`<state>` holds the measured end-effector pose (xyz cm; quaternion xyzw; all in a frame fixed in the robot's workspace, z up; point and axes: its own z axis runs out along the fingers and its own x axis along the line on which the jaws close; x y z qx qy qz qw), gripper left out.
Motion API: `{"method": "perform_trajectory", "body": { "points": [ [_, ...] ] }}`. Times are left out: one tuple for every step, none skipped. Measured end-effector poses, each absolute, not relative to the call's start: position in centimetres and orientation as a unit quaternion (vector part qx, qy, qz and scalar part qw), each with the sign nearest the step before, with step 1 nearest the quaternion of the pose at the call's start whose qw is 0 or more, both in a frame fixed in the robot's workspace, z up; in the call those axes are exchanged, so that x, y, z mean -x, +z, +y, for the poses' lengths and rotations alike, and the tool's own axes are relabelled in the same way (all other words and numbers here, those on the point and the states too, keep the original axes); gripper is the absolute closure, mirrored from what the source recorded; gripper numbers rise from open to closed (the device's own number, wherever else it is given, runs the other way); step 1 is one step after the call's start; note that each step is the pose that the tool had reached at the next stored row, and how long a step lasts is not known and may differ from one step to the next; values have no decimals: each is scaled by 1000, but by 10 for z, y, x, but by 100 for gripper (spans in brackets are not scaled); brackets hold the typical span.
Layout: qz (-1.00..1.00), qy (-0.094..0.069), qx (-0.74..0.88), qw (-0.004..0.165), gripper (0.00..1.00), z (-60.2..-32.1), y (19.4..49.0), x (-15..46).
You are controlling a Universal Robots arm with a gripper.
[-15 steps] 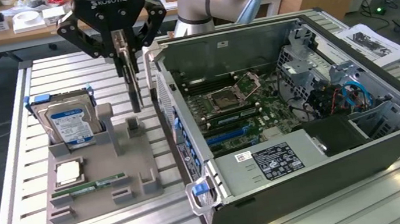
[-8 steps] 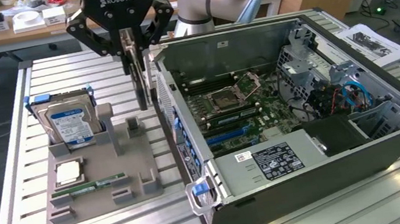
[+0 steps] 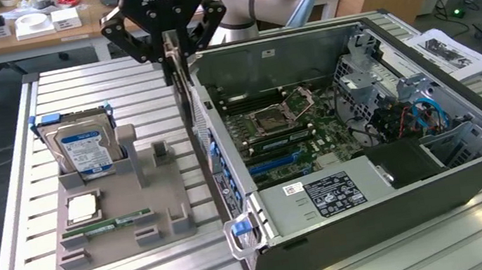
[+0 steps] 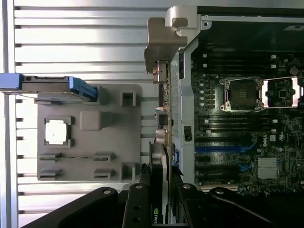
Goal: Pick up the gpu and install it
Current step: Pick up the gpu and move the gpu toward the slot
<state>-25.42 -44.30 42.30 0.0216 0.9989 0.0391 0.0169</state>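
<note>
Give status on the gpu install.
Done: the gpu is off the gray holder and in the air. In hand: the claw is shut on it, with the card edge-on right by the case wall. Left: seating it. The blue motherboard slots are bare.

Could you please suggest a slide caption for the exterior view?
The tool grips the gpu on edge over the rim of the open computer case, next to the grey parts tray.
</note>
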Motion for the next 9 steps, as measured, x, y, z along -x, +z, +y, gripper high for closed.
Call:
{"method": "perform_trajectory", "body": {
  "points": [
    [999, 40, -22, 17, 73, -443, 423, 252],
    [999, 41, -22, 17, 73, -443, 423, 249],
    [999, 41, -22, 17, 73, -443, 423, 246],
    [999, 42, -22, 17, 73, -443, 423, 244],
    [999, 42, -22, 17, 73, -443, 423, 242],
    [999, 43, -22, 17, 73, -443, 423, 239],
    [999, 43, -22, 17, 73, -443, 423, 237],
    [999, 44, -22, 17, 73, -443, 423, 235],
    [999, 44, -22, 17, 73, -443, 423, 232]
  ]
}}
